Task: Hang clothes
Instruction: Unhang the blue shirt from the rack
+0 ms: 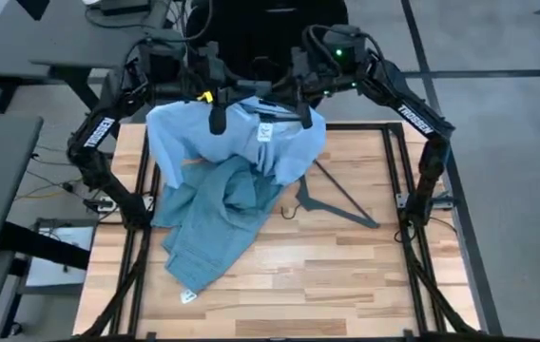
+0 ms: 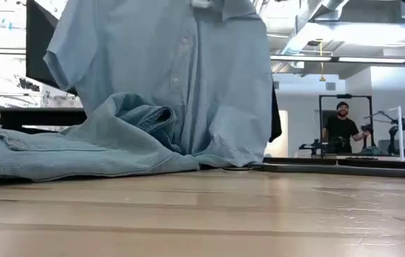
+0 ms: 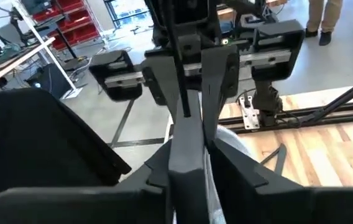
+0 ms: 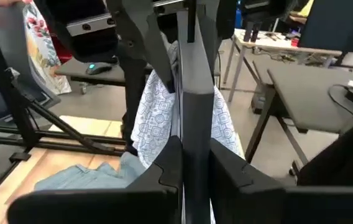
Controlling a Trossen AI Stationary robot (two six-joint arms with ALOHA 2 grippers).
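wooden plank table (image 1: 346,275) on a black frame, open lab floor all round, and a person standing way back in the room in the low view.

both arms are up at the 12 o'clock edge of the table, holding the pale blue button shirt (image 1: 241,138) in the air between them. left gripper (image 1: 217,116) is clamped on the shoulder on its side, right gripper (image 1: 305,116) on the other shoulder, near the collar. in both wrist views the fingers look pressed together, and the right one shows printed lining cloth pinched in between. low view shows the shirt hanging in soft folds with its hem touching the table.

denim jeans (image 1: 208,228) lie crumpled on the table at about 8 o'clock from the middle, leg end tucked under the shirt's hem. a dark hanger (image 1: 332,198) lies flat on the wood around 2 o'clock, just beside the shirt.

handling guess: the shirt is thin woven cotton, light and floppy, so it'll sag wherever it isn't held. shoulder seams or collar are the spots to grab, since that keeps the neck open for the hanger. the jeans are heavier, stiffer denim, so i'd take them by the waistband. the hanger is rigid and thin, probably a bit slippery on wood.

can't see the black t-shirt for sure.
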